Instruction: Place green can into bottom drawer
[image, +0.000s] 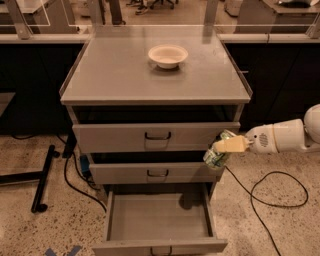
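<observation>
One claw (223, 147) is reaching in from the right of the view, gripping the green can (216, 159) just beside the right end of the middle drawer (130, 174). The can's long axis is tilting, upper end toward the claw. The bottom drawer (157, 216) is standing pulled out, its bare grey metal floor lying below and left of the can. You are handling a slim, smooth cylinder that would likely roll if laid flat. The white bowl (167, 55) is sitting well apart on the counter (110, 75).
</observation>
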